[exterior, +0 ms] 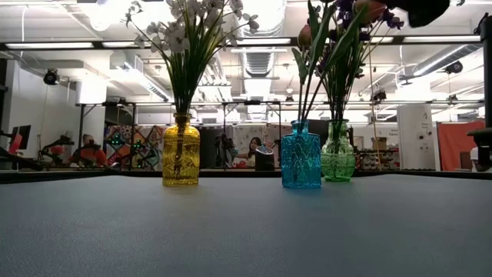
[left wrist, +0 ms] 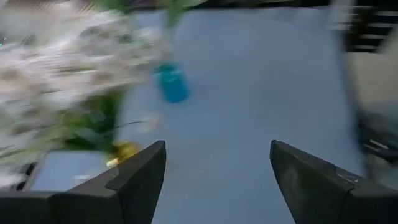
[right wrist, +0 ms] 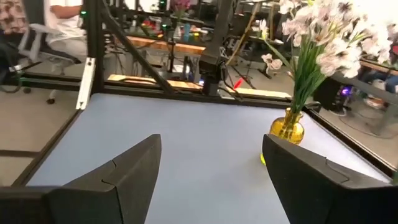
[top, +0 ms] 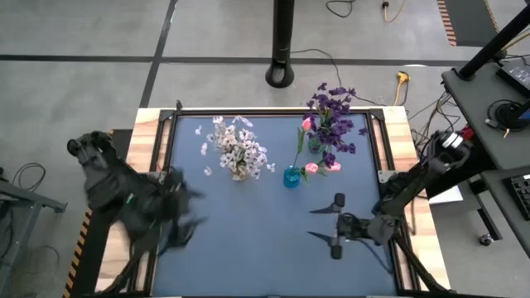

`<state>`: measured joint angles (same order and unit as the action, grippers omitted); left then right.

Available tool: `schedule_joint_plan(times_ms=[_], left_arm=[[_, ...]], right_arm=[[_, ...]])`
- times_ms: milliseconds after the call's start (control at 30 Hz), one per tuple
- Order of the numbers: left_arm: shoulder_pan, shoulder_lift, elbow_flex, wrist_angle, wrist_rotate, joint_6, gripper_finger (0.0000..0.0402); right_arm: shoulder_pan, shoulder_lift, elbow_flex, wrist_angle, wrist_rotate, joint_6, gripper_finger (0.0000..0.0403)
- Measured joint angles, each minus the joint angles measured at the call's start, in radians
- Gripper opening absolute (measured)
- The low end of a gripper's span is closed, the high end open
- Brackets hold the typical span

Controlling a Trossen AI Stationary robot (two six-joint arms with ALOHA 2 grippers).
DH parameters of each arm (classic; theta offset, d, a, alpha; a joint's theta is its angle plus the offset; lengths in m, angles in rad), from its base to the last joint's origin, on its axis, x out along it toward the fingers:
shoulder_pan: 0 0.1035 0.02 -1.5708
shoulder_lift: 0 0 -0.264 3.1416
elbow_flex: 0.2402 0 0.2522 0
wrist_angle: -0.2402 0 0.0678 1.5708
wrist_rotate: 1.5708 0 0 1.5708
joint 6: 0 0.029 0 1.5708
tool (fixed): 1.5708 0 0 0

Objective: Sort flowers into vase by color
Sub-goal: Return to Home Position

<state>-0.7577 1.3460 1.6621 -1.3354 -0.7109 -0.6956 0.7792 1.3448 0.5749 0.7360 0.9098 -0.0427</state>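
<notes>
Judging sort done: white flowers (top: 238,147) in yellow vase (exterior: 181,150), pink tulips (top: 311,168) in blue vase (top: 291,176), purple sprays (top: 334,112) in green vase (exterior: 337,154), all toward worktop (top: 248,248) far edge. My left claw (left wrist: 217,152) and right claw (right wrist: 211,143) both part open, empty. Only homing left.

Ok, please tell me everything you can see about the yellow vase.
The yellow vase looks like clear tinted glass with a pressed pattern, a short neck and a wider body. It stands upright on the table, apart from the blue vase and green vase. It holds white flowers on green stems. Nothing else touches it.
</notes>
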Motion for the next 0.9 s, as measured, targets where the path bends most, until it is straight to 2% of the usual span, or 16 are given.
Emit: schedule_joint_plan(times_ms=[100, 200, 267, 333, 500, 633, 733, 900], left_arm=[[-0.194, 0.020, -0.028, 0.061, -0.081, -0.061, 0.0270], [-0.373, 0.042, -0.072, 0.100, -0.234, -0.183, 0.0265], [-0.457, 0.061, -0.116, 0.136, -0.367, -0.254, 0.0260], [-0.506, 0.082, -0.170, 0.178, -0.431, -0.306, 0.0254], [-0.497, 0.133, -0.310, 0.242, -0.482, -0.423, 0.0231], [-0.424, 0.146, -0.412, 0.298, -0.477, -0.450, 0.0201], [-0.368, 0.142, -0.474, 0.403, -0.440, -0.312, 0.0164], [-0.296, 0.134, -0.553, 0.646, -0.386, 0.064, 0.0079]], right_arm=[[0.038, -0.129, -0.026, -0.144, -0.016, 0.040, 0.0269], [0.051, -0.284, -0.027, -0.412, -0.144, 0.214, 0.0266], [0.049, -0.353, -0.036, -0.521, -0.179, 0.298, 0.0264], [0.049, -0.395, -0.064, -0.557, -0.183, 0.308, 0.0263], [0.013, -0.436, -0.133, -0.448, -0.226, 0.241, 0.0262], [-0.055, -0.414, -0.169, -0.265, -0.378, 0.163, 0.0262], [-0.120, -0.387, -0.172, -0.215, -0.487, 0.131, 0.0262], [-0.236, -0.347, -0.174, -0.188, -0.628, 0.097, 0.0257]])
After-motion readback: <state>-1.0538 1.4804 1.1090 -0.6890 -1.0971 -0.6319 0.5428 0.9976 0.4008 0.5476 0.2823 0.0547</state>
